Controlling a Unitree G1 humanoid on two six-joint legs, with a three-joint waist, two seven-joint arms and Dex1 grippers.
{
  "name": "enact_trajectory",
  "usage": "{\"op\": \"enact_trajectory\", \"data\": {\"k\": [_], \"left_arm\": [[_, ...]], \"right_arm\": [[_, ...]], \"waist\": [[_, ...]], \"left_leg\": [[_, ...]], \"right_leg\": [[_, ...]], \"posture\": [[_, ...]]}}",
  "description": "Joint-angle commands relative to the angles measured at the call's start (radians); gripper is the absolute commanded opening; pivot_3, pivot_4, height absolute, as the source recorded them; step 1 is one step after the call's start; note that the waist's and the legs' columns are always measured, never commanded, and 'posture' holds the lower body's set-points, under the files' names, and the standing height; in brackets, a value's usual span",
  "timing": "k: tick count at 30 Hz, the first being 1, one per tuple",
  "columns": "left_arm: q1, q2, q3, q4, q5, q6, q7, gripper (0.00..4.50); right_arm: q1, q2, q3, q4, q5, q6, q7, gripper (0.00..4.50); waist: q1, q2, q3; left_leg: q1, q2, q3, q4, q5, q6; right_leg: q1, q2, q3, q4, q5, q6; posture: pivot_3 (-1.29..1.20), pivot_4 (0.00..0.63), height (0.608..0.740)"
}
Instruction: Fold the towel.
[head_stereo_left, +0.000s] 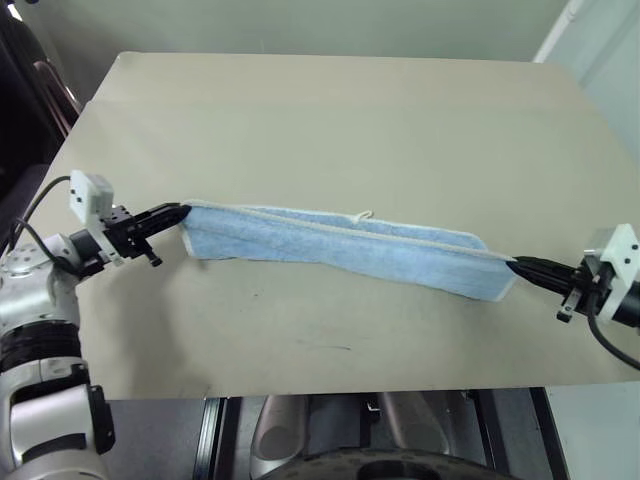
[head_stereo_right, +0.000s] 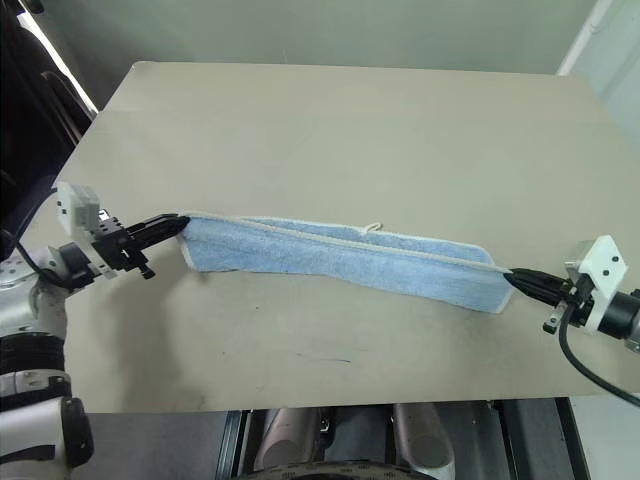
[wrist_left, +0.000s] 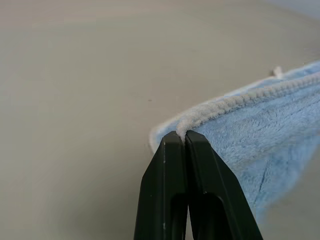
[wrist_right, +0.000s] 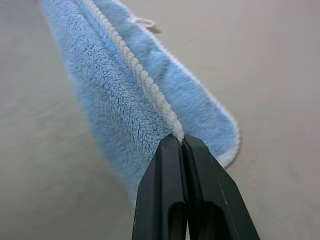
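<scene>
Item: towel (head_stereo_left: 340, 247), light blue terry with a whitish corded hem (wrist_right: 145, 80); already doubled lengthwise into a narrow band.
Position: strung between my two pincers, one end at each tip, drooping a little mid-span; whether its lower edge rests on the bench (head_stereo_left: 330, 120) I cannot tell.
Left pincer (head_stereo_left: 180, 212): fingers pressed together on the hem at the towel's left end; nothing else in them.
Right pincer (head_stereo_left: 516, 266): likewise clamped on the hem at the opposite end, cloth running away from the tips.
Loop tag (head_stereo_left: 364, 215): small whitish tab on the far edge, about midway between my pincers.
Reason for hold: gripping both ends keeps the band taut, I judge.
Next step, as judged: bring one end to the other to halve the length.
Risk: hem slipping from such a thin pinch.
</scene>
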Motion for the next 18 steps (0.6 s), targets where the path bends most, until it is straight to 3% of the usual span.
{"op": "enact_trajectory", "data": {"k": [1,10,18], "left_arm": [[-0.036,-0.025,-0.005,0.026,0.024,-0.076,0.040,0.02],[-0.106,-0.089,-0.036,0.161,0.061,-0.170,0.070,0.02],[-0.139,-0.088,-0.056,0.232,0.085,-0.206,0.060,0.02]], "right_arm": [[-0.057,0.016,0.028,0.054,-0.041,-0.060,-0.034,0.00],[-0.265,0.112,0.124,0.266,-0.179,-0.209,-0.181,0.00],[-0.298,0.122,0.166,0.315,-0.202,-0.247,-0.172,0.00]], "waist": [[0.000,0.000,0.000],[0.000,0.000,0.000],[0.001,0.000,0.000]], "left_leg": [[0.000,0.000,0.000,0.000,0.000,0.000],[0.002,0.000,0.001,0.000,0.001,0.001],[0.002,0.001,0.002,0.000,0.001,0.002]], "right_leg": [[0.000,0.000,0.000,0.000,0.000,0.000],[0.001,0.000,0.000,0.000,0.002,0.001],[0.002,0.000,0.000,-0.001,0.002,0.002]], "posture": [[0.00,0.150,0.697],[0.00,0.150,0.697],[0.00,0.150,0.697]]}}
